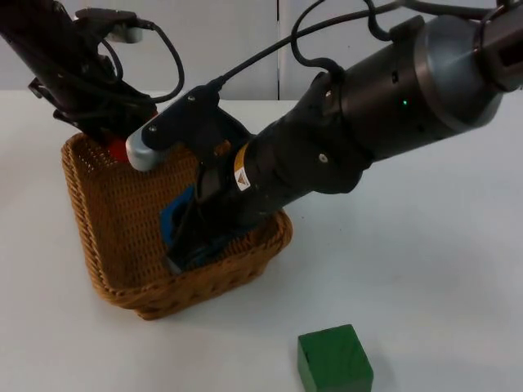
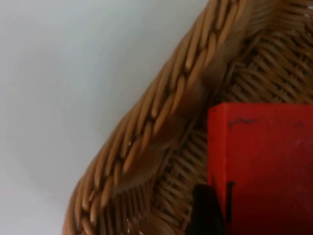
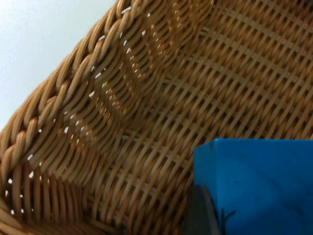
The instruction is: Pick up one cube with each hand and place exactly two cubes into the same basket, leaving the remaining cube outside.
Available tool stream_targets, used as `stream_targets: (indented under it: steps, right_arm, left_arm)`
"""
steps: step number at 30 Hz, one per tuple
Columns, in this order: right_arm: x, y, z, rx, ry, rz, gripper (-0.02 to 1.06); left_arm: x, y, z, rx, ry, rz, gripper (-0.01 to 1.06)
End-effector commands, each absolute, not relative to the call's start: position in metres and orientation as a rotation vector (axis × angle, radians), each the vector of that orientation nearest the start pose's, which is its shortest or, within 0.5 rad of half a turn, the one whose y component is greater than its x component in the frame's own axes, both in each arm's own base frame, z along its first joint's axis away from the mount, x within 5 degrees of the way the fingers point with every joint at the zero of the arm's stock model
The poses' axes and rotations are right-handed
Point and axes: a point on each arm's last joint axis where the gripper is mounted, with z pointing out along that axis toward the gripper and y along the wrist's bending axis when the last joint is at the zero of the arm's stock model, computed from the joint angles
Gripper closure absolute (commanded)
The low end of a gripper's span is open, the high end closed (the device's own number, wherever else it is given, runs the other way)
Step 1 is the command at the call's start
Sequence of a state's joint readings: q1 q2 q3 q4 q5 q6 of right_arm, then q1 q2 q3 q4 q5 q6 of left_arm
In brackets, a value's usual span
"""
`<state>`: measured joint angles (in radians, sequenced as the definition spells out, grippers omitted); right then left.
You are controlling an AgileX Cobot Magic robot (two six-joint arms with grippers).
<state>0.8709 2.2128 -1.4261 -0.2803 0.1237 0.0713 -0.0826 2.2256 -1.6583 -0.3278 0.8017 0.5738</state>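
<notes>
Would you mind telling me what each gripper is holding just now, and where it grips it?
The left gripper holds the red cube and the right gripper the blue cube, each by its sides, inside the basket.

Blue cube (image 3: 259, 186) against black fingertip (image 3: 200, 215), inside wicker basket (image 3: 122, 98).

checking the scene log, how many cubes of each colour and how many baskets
red cube: 1, over the basket's far corner at the left gripper
blue cube: 1, inside the basket at the right gripper
green cube: 1, on the table outside
wicker basket: 1
total: 4
</notes>
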Motion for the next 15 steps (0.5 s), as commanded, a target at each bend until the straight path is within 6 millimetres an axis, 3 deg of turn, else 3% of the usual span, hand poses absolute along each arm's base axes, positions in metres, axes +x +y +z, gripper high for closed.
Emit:
stream_targets:
  steps: [1, 15]
  right_arm:
    - [0.3063, 0.3578, 0.1193, -1.213, 2.048, 0.280, 1.05]
    - [0.3063, 0.3577, 0.1193, -1.213, 2.049, 0.280, 1.05]
  left_arm:
    - [0.4598, -0.0599, 0.1432, 0.619, 2.706, -0.293, 1.05]
    - [0.4600, -0.0599, 0.1393, 0.640, 2.708, -0.292, 1.05]
